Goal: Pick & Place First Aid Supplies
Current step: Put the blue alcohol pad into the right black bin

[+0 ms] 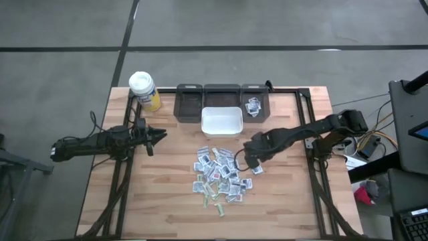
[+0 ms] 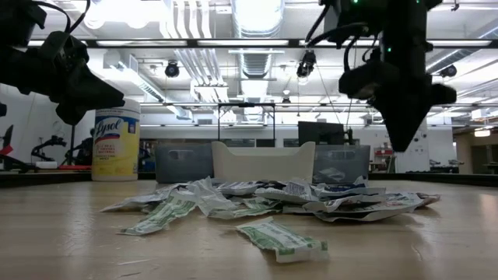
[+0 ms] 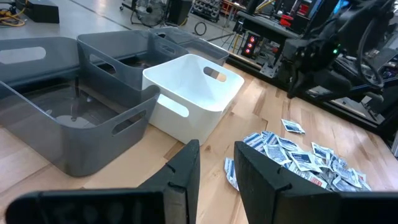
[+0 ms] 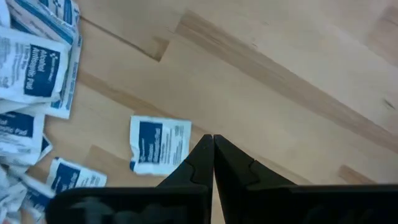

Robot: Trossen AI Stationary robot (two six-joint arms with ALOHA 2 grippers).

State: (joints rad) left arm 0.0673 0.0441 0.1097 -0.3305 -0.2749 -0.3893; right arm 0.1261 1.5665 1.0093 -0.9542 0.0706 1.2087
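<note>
Trouble could start right at the right gripper (image 4: 213, 144): its jaws are pressed together with nothing between them, hanging over bare wood just beside a lone blue-and-white packet (image 4: 159, 144). My read is that a descent like this would only nudge that packet or skid off it, since it lies flat on the counter (image 1: 167, 201) with no raised edge to catch. Jaws would need to part first.

Next out, the first aid supplies (image 1: 219, 175) sit in a loose heap at the centre of the overhead frame, packets overlapping and crumpled, white with blue print, a few green strips at the lower edge. A pinch there could easily lift two at once or scatter neighbours.

Farther up, the white bin (image 1: 221, 121) sits empty in front of the grey bins (image 1: 221, 99); several packets lie in the rightmost grey compartment.

Over at mid-left, the left gripper (image 1: 160, 136) waits above the counter, jaws apart and empty, near the yellow bottle (image 1: 144, 91).
</note>
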